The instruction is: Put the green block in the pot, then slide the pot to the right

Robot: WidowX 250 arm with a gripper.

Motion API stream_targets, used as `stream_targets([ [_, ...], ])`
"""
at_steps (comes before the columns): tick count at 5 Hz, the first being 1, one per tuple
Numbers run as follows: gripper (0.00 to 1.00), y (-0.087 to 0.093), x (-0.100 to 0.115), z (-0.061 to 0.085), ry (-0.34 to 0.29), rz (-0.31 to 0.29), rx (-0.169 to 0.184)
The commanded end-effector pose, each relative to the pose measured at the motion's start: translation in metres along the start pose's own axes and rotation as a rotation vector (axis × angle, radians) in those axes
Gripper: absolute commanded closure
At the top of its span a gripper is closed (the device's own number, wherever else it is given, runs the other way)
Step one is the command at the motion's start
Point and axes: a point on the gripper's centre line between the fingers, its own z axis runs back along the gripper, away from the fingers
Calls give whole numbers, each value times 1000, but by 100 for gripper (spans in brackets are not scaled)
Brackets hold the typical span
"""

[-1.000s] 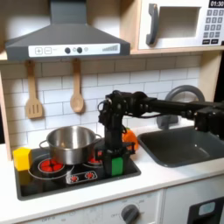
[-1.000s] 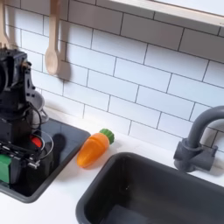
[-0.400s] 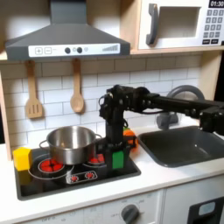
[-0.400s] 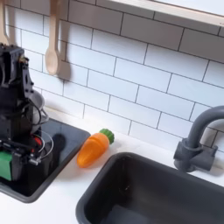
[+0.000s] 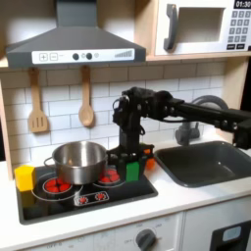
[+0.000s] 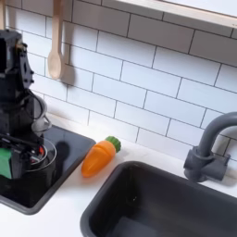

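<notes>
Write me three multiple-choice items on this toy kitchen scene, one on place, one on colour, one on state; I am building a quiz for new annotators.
1. Where does the pot stand?
A. in the sink
B. on the stovetop
C. on the microwave

2. What colour is the block at the stovetop's edge on the first exterior view's left?
A. yellow
B. blue
C. white

3. What is the state of the green block?
A. lying inside the pot
B. lying in the sink
C. outside the pot, at the gripper

Answers:
1 B, the silver pot sits on the black stovetop.
2 A, that block is plainly yellow.
3 C, the green block sits at the gripper's tip beside the pot.
</notes>
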Motion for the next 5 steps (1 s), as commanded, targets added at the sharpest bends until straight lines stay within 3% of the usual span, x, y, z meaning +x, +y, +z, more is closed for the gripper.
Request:
stream_targets([
  [1,100,11,11,25,-86,44,0],
  [3,100,25,26,46,-173,79,34],
  [5,100,35,50,51,-222,109,50],
])
